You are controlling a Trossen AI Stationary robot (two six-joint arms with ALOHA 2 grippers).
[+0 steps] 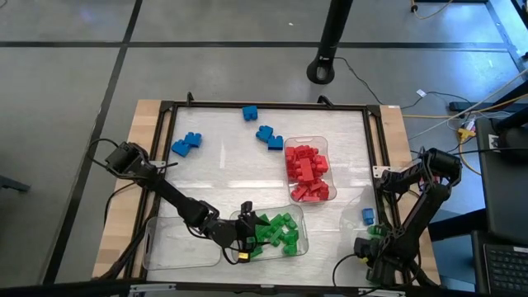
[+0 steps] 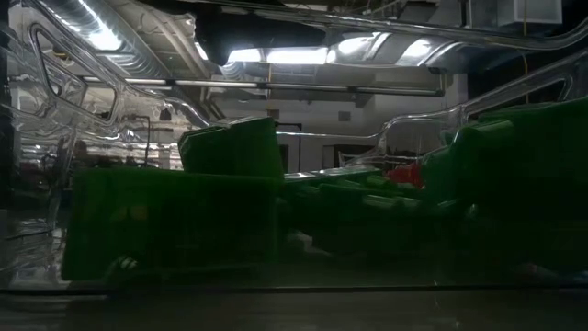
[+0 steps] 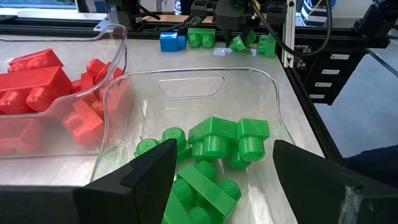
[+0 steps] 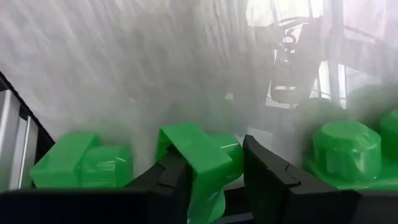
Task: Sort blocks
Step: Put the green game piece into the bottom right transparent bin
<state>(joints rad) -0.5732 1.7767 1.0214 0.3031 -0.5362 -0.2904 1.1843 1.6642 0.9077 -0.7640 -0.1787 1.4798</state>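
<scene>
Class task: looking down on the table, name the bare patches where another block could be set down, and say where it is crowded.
Free: the middle of the table, between the blue blocks, the red tray and the green tray; also the empty clear tray left of the green one. Crowded: the near right corner, where the right gripper closes on a green block.

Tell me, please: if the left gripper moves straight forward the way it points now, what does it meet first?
Probably the green blocks heaped in the clear tray, directly ahead of the open left gripper; depth is unclear.
</scene>
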